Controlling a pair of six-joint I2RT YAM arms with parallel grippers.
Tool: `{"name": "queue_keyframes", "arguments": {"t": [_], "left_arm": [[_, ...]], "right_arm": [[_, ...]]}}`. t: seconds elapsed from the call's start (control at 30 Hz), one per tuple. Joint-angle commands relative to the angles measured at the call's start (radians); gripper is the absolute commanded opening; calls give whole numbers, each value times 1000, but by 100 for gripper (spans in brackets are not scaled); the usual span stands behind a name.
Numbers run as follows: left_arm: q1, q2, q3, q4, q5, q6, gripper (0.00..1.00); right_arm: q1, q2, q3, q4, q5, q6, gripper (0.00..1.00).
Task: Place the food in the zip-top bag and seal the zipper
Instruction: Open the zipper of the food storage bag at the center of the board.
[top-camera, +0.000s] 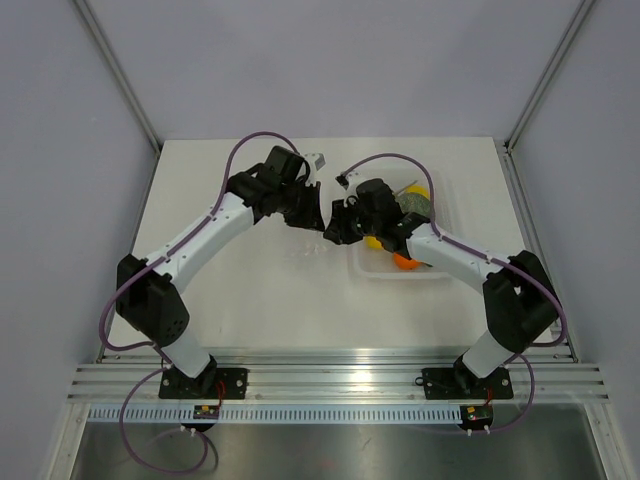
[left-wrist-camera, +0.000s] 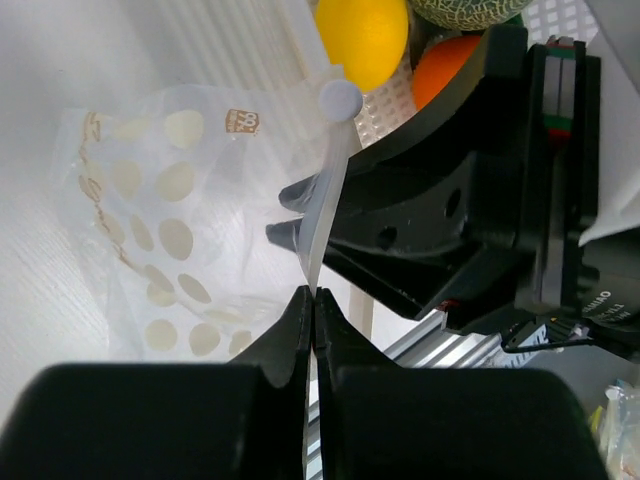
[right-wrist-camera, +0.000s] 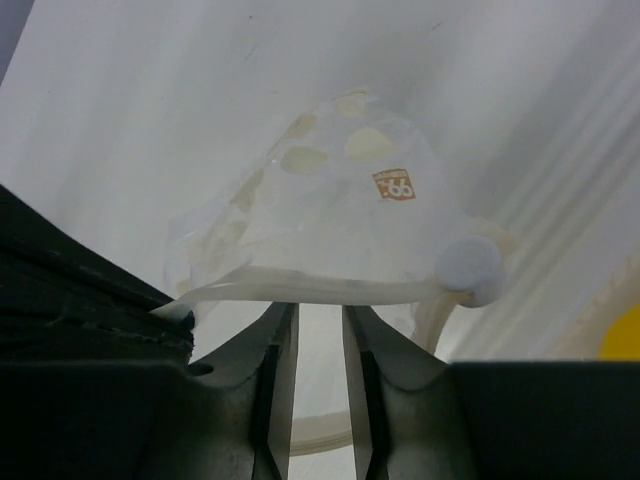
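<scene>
Where the arms meet: just left of the clear tray (top-camera: 385, 277), above the white table (top-camera: 250, 300).
Left gripper (left-wrist-camera: 310, 300): clenched on the zipper (left-wrist-camera: 325, 200), jaws pressed flat together.
Right gripper (right-wrist-camera: 318, 330): jaws narrowly apart, grasping nothing; the zipper crosses just past its fingertips.
Zip-top bag (left-wrist-camera: 170, 220): dotted, crumpled, just outside the tray's wall.
Lemon (left-wrist-camera: 362, 40): inside the tray, beside an orange (left-wrist-camera: 445, 70) and a melon (left-wrist-camera: 470, 10).
</scene>
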Motion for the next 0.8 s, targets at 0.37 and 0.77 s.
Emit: {"name": "queue_keyframes", "arguments": {"t": [0.37, 0.77], "left_arm": [[56, 3, 38, 35, 169, 3, 0], [69, -37, -34, 93, 172, -41, 0]], "right_arm": [[21, -15, -68, 116, -136, -166, 48], [23, 105, 99, -103, 105, 216, 50]]}}
